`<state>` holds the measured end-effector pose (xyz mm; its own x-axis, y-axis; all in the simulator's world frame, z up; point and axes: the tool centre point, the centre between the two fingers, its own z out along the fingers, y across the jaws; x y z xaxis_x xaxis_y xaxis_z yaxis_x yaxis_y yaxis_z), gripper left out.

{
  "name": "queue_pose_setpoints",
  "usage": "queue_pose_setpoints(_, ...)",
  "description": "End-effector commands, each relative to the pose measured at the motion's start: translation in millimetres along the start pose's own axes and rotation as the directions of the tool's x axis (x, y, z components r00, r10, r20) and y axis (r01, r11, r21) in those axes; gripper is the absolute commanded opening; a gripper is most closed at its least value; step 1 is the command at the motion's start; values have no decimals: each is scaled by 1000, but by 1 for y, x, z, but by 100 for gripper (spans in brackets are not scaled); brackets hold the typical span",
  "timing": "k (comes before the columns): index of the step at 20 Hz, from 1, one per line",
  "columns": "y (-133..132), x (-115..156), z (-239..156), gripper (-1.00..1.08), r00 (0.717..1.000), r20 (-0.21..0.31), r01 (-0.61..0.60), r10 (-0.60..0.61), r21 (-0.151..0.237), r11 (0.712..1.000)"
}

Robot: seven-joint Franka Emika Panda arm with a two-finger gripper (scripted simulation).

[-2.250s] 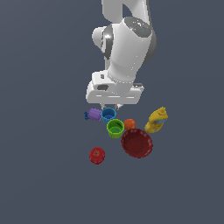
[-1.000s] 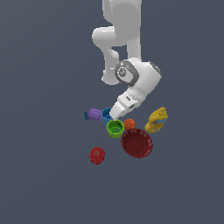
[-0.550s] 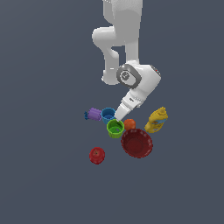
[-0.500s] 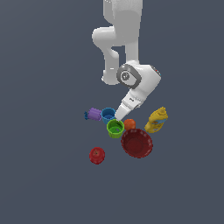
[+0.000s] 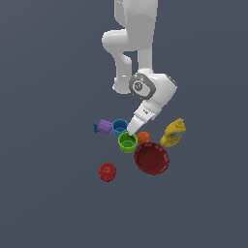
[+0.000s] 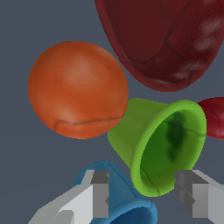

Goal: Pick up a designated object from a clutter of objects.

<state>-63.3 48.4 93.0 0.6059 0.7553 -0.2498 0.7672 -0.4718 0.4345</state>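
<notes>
At cluster centre, green cup point(image 6: 164, 146) sits w/ orange ball point(image 6: 78, 89) at 10 o'clock. Claw point(image 6: 144, 194) spread wide, empty. Risk: one finger point(image 6: 99, 192) prob. clips blue cup point(image 6: 116, 199), nudging target.

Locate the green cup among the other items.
In the exterior view the green cup sits mid-cluster, just below the blue cup, with the orange ball on the exterior view's right.

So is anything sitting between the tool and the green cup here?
Nothing visible. In the wrist view the tool is open with its fingers on either side of the green cup's rim. The blue cup lies right by one finger and the orange ball beside the cup, neither between.
</notes>
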Motion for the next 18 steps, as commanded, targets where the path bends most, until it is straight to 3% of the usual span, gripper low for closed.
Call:
queue_pose_setpoints(1, -1, 0, 8, 28, 1000, 0, 1, -1, 1, 1000)
queue_pose_setpoints(9, -1, 0, 24, 28, 1000, 0, 3, -3, 0, 1000)
queue_pose_setpoints(10, -1, 0, 24, -100, 1000, 0, 3, -3, 0, 1000)
queue_pose_setpoints(18, -1, 0, 24, -100, 1000, 0, 3, -3, 0, 1000)
